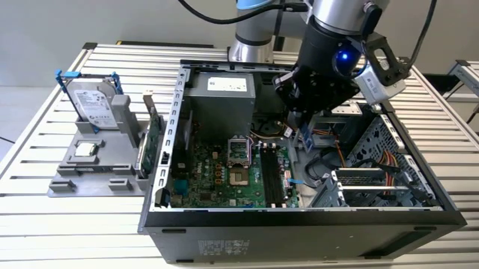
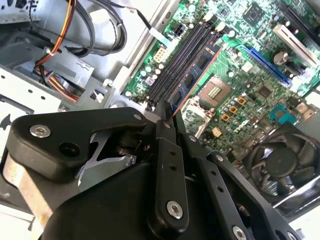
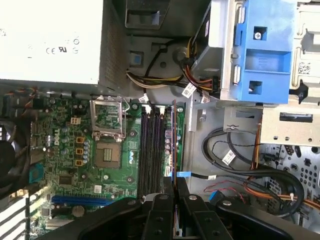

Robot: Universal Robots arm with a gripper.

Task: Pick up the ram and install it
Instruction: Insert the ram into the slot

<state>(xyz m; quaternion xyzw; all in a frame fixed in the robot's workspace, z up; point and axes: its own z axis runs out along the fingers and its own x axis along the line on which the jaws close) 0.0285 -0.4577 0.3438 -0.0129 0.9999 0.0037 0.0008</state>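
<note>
My gripper [image 1: 303, 124] hangs inside the open computer case [image 1: 299, 216] and is shut on the ram [image 1: 306, 138], a thin stick held on edge below the fingers. In the first wrist view the ram [image 3: 173, 135] runs edge-on from the gripper [image 3: 174, 184] along the side of the black memory slots [image 3: 150, 145] nearest the cables. In the second wrist view the ram [image 2: 197, 75], with dark chips on a blue board, slants out from the gripper [image 2: 167, 114] over the memory slots [image 2: 175, 67]. I cannot tell whether it touches a slot.
The motherboard [image 1: 217, 174] carries an open processor socket [image 3: 107, 132], and a fan [image 2: 280, 160] sits beside the board. A power supply [image 1: 221, 95], a drive cage [image 3: 260, 55] and cables [image 3: 250, 170] crowd the slots. Outside, a grey tray [image 1: 90, 179] holds a hard drive [image 1: 93, 106], a processor chip [image 1: 86, 148] and a green card [image 1: 153, 140].
</note>
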